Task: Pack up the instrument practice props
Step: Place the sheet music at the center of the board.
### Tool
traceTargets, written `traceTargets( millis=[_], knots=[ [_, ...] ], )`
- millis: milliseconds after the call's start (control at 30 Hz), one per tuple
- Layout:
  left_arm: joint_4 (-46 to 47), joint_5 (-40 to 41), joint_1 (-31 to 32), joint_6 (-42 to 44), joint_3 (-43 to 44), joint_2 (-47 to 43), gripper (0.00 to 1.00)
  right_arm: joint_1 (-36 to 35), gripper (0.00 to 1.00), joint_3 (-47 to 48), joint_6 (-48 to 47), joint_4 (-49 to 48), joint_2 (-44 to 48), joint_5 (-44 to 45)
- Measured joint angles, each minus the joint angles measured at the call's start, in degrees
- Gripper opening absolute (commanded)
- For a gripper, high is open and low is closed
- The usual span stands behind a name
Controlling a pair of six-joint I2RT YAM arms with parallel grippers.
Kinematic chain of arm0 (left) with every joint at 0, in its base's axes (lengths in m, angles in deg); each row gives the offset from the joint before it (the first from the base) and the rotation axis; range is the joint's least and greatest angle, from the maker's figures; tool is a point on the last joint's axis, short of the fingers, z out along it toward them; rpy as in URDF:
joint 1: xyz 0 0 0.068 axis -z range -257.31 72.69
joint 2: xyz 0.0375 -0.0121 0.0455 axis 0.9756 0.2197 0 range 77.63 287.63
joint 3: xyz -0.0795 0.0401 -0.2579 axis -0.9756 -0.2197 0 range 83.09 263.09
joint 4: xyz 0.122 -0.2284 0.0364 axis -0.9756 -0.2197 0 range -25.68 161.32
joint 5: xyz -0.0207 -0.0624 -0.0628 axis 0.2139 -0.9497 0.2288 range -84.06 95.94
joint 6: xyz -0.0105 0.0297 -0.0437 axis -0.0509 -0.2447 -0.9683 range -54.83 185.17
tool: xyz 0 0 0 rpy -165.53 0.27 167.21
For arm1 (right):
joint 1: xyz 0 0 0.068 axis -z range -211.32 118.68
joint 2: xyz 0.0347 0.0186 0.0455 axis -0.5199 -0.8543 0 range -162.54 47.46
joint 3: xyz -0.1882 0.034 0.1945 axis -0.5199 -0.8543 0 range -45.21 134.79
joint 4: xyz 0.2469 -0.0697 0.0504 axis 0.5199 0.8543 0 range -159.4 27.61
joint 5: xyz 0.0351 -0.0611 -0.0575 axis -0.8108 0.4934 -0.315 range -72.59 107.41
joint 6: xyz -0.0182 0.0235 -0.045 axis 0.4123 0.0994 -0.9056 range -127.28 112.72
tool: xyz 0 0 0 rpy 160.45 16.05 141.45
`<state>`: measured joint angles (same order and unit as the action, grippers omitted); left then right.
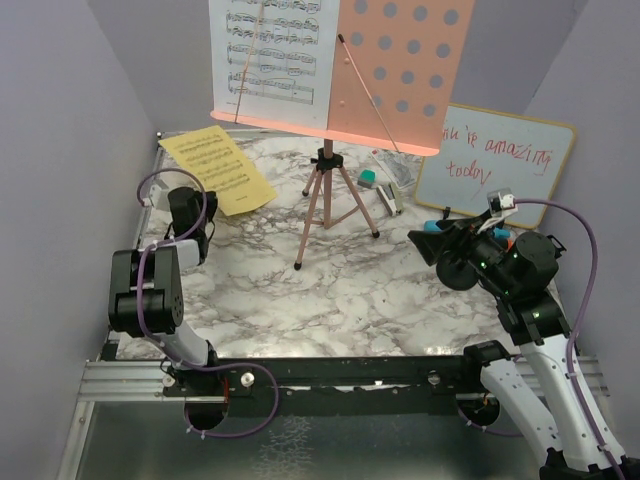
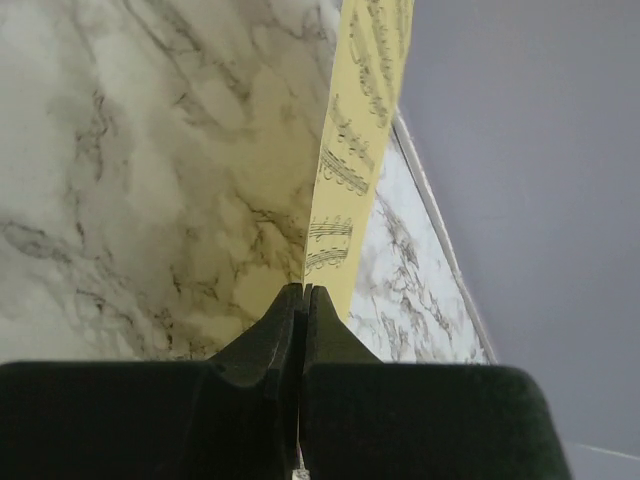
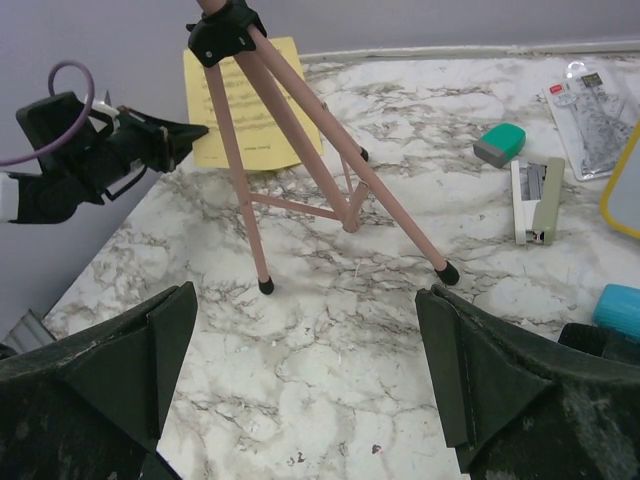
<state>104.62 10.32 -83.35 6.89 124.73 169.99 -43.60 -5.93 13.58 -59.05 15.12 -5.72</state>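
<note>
Left tool (image 2: 303, 290) is clenched on the near edge of the yellow sheet-music page (image 2: 345, 170) at the tabletop's (image 1: 400, 290) rear left; right tool (image 3: 305, 290) hangs released, facing the upright pink music rack (image 1: 415, 62)

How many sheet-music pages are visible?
2: a white page on the pink perforated metal music rack, and a yellow page back-left on the marble table; others may be hidden.
</note>
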Motion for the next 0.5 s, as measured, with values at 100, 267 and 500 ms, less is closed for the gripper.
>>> traceTargets(
  millis=[100, 267, 500],
  knots=[
    [3.69, 2.56, 1.11, -4.17, -3.87, 1.14, 0.0, 0.0, 0.99, 0.0, -0.02, 0.02, 0.0, 0.04],
    [8.52, 8.68, 4.02, -10.19, -8.24, 1.53, 0.0, 0.0, 0.99, 0.0, -0.22, 0.04, 0.04, 0.5],
    [13.0, 13.11, 5.99, -14.8, -8.81, 4.85, 0.0, 0.0, 0.99, 0.0, -0.76, 0.07, 0.04, 1.29]
  ],
)
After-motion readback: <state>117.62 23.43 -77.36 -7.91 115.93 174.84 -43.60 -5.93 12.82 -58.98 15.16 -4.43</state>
